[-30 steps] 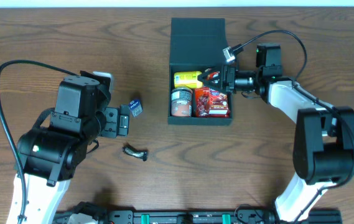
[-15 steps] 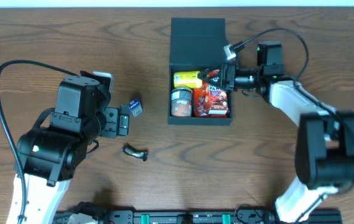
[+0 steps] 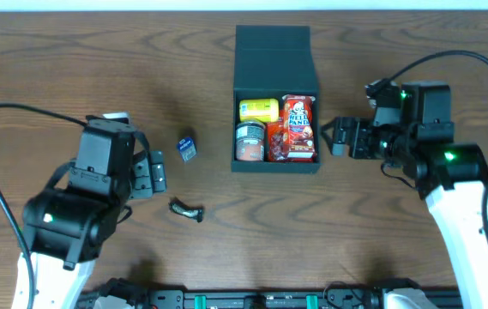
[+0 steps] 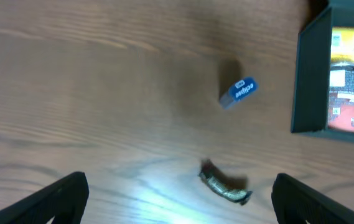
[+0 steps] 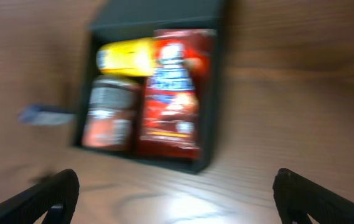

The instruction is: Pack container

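The small blue pack on the table reads "eclipse" in white letters. The red box in the container carries "HELLO PANDA" near its top. Print on the can and the yellow pack is too small to read.

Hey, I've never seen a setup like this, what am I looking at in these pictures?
Two robot arms sit at a wooden table. One picture looks down from above; the other two come from a camera on each wrist. The dark container stands open, holding a yellow packet, a jar and a red snack box. A small blue pack and a dark wrapped piece lie loose on the table. The left hand and right hand are both open, holding nothing.
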`<state>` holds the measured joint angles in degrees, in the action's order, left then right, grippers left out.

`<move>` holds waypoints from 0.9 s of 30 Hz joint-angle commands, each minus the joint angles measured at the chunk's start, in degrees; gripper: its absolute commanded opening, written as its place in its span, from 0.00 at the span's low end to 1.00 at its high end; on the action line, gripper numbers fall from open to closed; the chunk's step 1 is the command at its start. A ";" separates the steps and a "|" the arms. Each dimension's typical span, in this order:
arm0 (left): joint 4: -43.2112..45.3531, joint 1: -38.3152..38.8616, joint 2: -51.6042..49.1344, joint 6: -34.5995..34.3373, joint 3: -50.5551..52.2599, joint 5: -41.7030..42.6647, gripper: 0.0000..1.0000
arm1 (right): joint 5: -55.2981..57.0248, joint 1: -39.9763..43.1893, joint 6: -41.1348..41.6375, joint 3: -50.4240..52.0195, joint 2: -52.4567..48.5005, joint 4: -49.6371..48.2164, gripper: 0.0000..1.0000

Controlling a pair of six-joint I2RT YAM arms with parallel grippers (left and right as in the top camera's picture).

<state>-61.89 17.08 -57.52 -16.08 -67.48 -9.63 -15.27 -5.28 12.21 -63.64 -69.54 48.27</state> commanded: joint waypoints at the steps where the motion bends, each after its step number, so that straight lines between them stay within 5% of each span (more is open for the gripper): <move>1: 5.29 1.49 -0.24 -5.88 6.99 1.60 0.95 | 11.41 -1.64 -1.97 0.22 2.75 0.96 0.99; 11: 31.54 3.10 -8.04 -5.73 23.65 1.51 0.95 | 13.40 -7.96 -3.08 0.22 8.17 5.49 0.99; 27: 46.69 4.22 -25.90 -14.27 23.74 5.42 0.95 | 19.82 -9.97 -2.84 0.22 8.15 6.58 0.99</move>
<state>-15.94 20.49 -81.38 -27.59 -43.94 -3.40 2.68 -14.74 10.00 -63.59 -61.63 54.78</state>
